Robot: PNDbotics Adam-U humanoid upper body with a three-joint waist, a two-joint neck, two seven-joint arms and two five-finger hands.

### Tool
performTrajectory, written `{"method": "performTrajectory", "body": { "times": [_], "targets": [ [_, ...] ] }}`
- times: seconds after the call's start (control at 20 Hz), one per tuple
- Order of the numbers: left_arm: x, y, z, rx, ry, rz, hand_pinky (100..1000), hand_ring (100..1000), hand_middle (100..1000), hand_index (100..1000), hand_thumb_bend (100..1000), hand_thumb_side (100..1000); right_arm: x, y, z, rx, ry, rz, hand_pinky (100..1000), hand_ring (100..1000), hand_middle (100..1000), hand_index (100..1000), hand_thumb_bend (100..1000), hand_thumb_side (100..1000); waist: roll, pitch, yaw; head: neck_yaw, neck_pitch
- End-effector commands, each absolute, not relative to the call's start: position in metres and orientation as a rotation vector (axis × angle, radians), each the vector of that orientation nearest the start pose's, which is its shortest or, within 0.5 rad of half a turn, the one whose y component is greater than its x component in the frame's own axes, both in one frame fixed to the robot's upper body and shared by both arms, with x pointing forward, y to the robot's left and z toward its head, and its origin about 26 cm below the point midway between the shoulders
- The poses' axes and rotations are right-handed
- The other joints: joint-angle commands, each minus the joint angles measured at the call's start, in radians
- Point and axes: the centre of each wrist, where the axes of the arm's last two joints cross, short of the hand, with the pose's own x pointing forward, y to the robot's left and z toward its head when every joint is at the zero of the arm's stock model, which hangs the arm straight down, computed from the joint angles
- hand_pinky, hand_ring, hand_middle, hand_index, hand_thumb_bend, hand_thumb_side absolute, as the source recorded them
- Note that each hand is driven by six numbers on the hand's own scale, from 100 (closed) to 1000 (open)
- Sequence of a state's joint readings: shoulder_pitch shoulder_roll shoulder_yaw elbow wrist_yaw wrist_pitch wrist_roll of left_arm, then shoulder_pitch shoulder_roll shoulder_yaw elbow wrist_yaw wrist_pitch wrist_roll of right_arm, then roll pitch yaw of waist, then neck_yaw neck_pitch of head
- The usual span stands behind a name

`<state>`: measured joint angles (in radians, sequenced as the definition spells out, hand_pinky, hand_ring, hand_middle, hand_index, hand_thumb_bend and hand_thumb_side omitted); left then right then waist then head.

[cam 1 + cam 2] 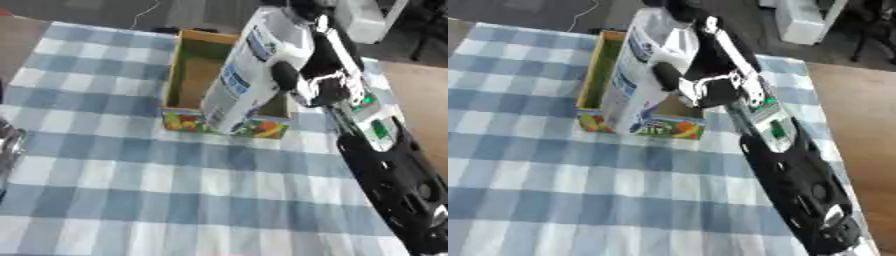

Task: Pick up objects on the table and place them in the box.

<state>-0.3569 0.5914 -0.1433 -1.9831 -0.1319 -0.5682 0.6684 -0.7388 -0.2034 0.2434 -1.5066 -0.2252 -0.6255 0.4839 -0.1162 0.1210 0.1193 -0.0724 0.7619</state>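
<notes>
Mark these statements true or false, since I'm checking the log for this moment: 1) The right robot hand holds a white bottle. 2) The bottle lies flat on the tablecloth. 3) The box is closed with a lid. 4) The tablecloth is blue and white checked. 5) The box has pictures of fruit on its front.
1) True: the right robot hand is curled around the white bottle.
2) False: the bottle is held tilted, over the near edge of the box.
3) False: the box is open on top.
4) True: the tablecloth has blue and white checks.
5) True: colourful fruit pictures show along its front.
</notes>
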Motion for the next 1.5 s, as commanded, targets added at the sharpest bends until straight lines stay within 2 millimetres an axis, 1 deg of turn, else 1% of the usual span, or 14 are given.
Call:
{"method": "performTrajectory", "body": {
  "times": [0.05, 0.15, 0.2, 0.25, 0.5, 0.7, 1.0, 1.1, 1.15, 1.2, 1.25, 1.3, 1.35, 1.5],
  "targets": [
    [0.301, 0.258, 0.23, -0.22, 3.254, 0.064, 494, 588, 646, 737, 100, 822, 0.405, -0.147, 0.228, -0.552, 2.783, -1.31, 100, 100, 100, 100, 244, 100, 0.006, -0.01, 0.001, -0.018, -0.002],
    [0.301, 0.256, 0.231, -0.189, 3.256, 0.07, 494, 588, 646, 737, 100, 826, 0.415, -0.148, 0.236, -0.458, 2.775, -1.298, 100, 100, 100, 100, 224, 100, 0.004, -0.006, 0.003, -0.033, 0.003],
    [0.301, 0.255, 0.232, -0.175, 3.254, 0.069, 494, 588, 646, 737, 135, 793, 0.42, -0.149, 0.238, -0.415, 2.781, -1.295, 100, 100, 100, 100, 554, 339, 0.003, -0.003, 0.007, -0.046, 0.004],
    [0.302, 0.254, 0.234, -0.163, 3.252, 0.068, 495, 589, 646, 738, 100, 822, 0.425, -0.15, 0.241, -0.374, 2.79, -1.294, 100, 100, 100, 100, 238, 100, 0.002, 0.0, 0.011, -0.063, 0.004],
    [0.304, 0.245, 0.243, -0.092, 3.237, 0.054, 495, 590, 645, 739, 100, 822, 0.436, -0.164, 0.26, -0.106, 2.799, -1.313, 100, 100, 100, 100, 289, 100, -0.009, 0.018, 0.035, -0.179, 0.003],
    [0.305, 0.237, 0.251, -0.009, 3.231, 0.04, 497, 589, 642, 744, 100, 823, 0.44, -0.165, 0.267, 0.057, 2.777, -1.329, 100, 100, 100, 100, 303, 100, -0.021, 0.035, 0.056, -0.235, 0.002],
    [0.307, 0.233, 0.263, 0.068, 3.201, 0.035, 499, 593, 641, 745, 100, 823, 0.444, -0.168, 0.269, 0.277, 2.736, -1.336, 100, 100, 100, 100, 323, 100, -0.039, 0.055, 0.081, -0.267, -0.003],
    [0.307, 0.233, 0.264, 0.072, 3.199, 0.036, 498, 592, 642, 745, 100, 823, 0.444, -0.167, 0.267, 0.336, 2.715, -1.337, 100, 100, 100, 100, 389, 116, -0.041, 0.057, 0.083, -0.266, -0.009],
    [0.307, 0.233, 0.264, 0.072, 3.199, 0.036, 498, 592, 642, 745, 100, 823, 0.444, -0.166, 0.266, 0.363, 2.705, -1.336, 100, 100, 100, 100, 383, 140, -0.041, 0.058, 0.083, -0.265, -0.011],
    [0.307, 0.233, 0.264, 0.072, 3.197, 0.039, 498, 592, 642, 745, 100, 822, 0.445, -0.164, 0.261, 0.392, 2.68, -1.38, 100, 166, 297, 463, 340, 452, -0.041, 0.058, 0.083, -0.262, -0.013],
    [0.307, 0.234, 0.264, 0.072, 3.196, 0.04, 499, 593, 642, 744, 100, 822, 0.447, -0.162, 0.255, 0.426, 2.646, -1.45, 536, 521, 599, 694, 244, 635, -0.04, 0.058, 0.083, -0.26, -0.014],
    [0.307, 0.234, 0.265, 0.072, 3.195, 0.041, 499, 593, 641, 743, 100, 822, 0.449, -0.16, 0.247, 0.459, 2.605, -1.54, 649, 625, 706, 738, 219, 679, -0.039, 0.058, 0.082, -0.259, -0.014],
    [0.307, 0.234, 0.265, 0.072, 3.194, 0.041, 500, 594, 641, 743, 100, 825, 0.451, -0.158, 0.241, 0.486, 2.571, -1.602, 735, 707, 783, 763, 244, 698, -0.038, 0.057, 0.082, -0.258, -0.014],
    [0.307, 0.234, 0.266, 0.073, 3.189, 0.038, 501, 597, 641, 741, 100, 822, 0.451, -0.149, 0.231, 0.524, 2.487, -1.707, 817, 777, 837, 784, 203, 727, -0.035, 0.054, 0.081, -0.255, -0.01]
  ]
}}
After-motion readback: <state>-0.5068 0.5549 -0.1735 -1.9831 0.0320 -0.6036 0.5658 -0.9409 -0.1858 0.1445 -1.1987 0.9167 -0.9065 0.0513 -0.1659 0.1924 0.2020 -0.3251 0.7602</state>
